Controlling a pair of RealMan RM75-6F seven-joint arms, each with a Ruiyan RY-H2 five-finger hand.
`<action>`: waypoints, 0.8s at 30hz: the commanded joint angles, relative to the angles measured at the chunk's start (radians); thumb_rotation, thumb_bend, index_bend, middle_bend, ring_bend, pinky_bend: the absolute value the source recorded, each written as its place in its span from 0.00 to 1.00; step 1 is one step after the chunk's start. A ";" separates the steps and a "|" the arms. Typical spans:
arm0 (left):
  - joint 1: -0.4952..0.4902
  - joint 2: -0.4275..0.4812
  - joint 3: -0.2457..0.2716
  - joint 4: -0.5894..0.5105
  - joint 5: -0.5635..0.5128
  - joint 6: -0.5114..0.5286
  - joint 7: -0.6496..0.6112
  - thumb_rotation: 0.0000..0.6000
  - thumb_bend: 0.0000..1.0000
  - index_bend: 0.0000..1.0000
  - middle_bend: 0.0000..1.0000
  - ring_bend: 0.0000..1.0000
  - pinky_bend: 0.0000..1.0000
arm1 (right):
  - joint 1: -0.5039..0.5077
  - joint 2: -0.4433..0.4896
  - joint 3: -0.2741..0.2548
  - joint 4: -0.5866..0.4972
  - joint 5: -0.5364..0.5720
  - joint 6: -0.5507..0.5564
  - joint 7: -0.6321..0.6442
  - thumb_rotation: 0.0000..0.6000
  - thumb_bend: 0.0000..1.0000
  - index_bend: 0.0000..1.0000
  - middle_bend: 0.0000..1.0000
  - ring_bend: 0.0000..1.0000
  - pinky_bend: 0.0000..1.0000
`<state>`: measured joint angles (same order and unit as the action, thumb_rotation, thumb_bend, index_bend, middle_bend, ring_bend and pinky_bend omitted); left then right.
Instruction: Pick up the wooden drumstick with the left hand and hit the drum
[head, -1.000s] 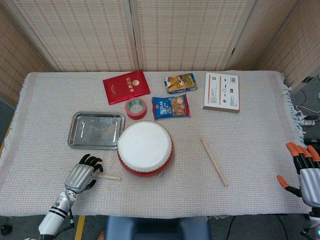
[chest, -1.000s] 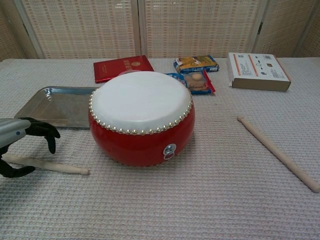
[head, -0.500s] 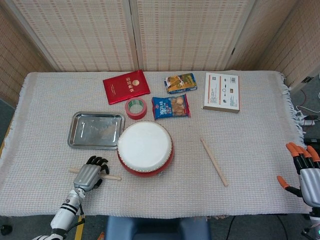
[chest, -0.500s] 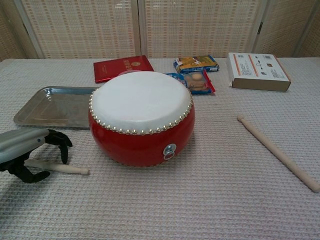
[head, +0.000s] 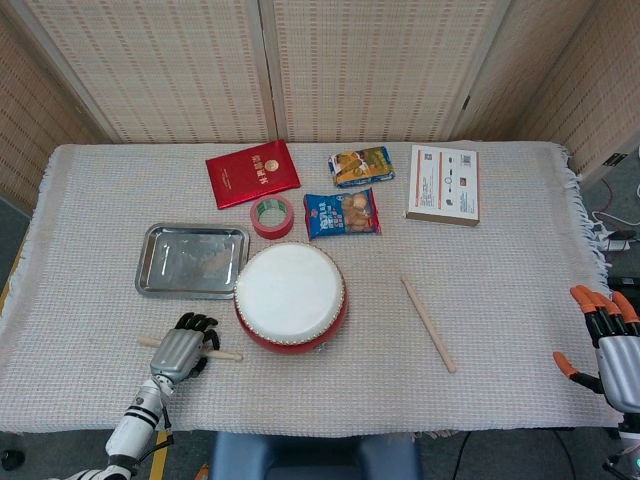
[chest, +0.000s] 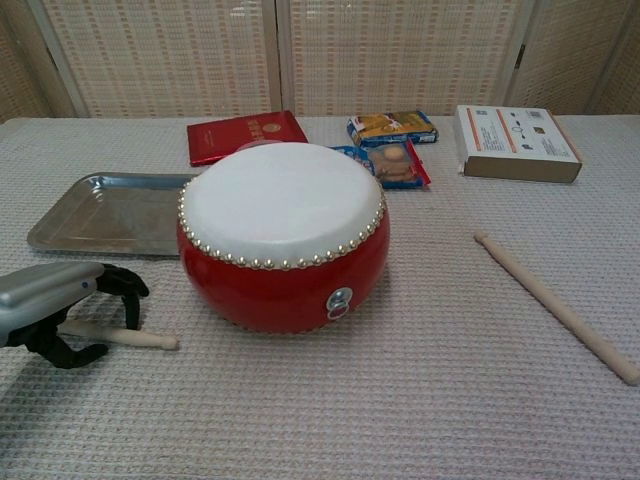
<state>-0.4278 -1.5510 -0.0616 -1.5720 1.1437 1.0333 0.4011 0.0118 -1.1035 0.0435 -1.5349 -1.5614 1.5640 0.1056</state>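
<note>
The left hand (chest: 55, 305) arches over the wooden drumstick (chest: 128, 337), which lies on the tablecloth (head: 500, 300) just left of the drum (chest: 283, 235), with fingers curled around but apparently not closed, so grasping, lifting and hitting remain.

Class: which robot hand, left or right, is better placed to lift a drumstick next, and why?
Left. The left robot hand arches over the near drumstick beside the drum; the right robot hand is off at the table edge.
</note>
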 joint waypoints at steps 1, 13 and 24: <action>0.001 -0.006 -0.001 0.007 0.000 0.006 -0.012 1.00 0.36 0.51 0.18 0.09 0.07 | 0.000 0.001 -0.001 0.000 0.000 -0.002 0.001 1.00 0.23 0.00 0.07 0.00 0.00; 0.025 0.010 0.004 -0.016 0.028 0.031 -0.144 1.00 0.36 0.56 0.21 0.10 0.07 | -0.002 0.005 -0.006 -0.010 -0.002 -0.004 -0.004 1.00 0.23 0.00 0.07 0.00 0.00; 0.099 0.223 -0.041 -0.220 0.104 0.001 -0.713 1.00 0.36 0.58 0.25 0.12 0.09 | -0.004 0.011 -0.009 -0.023 -0.011 0.000 -0.016 1.00 0.23 0.00 0.07 0.00 0.00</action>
<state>-0.3606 -1.4320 -0.0796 -1.7017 1.2114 1.0672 -0.0845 0.0082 -1.0925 0.0342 -1.5584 -1.5720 1.5640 0.0900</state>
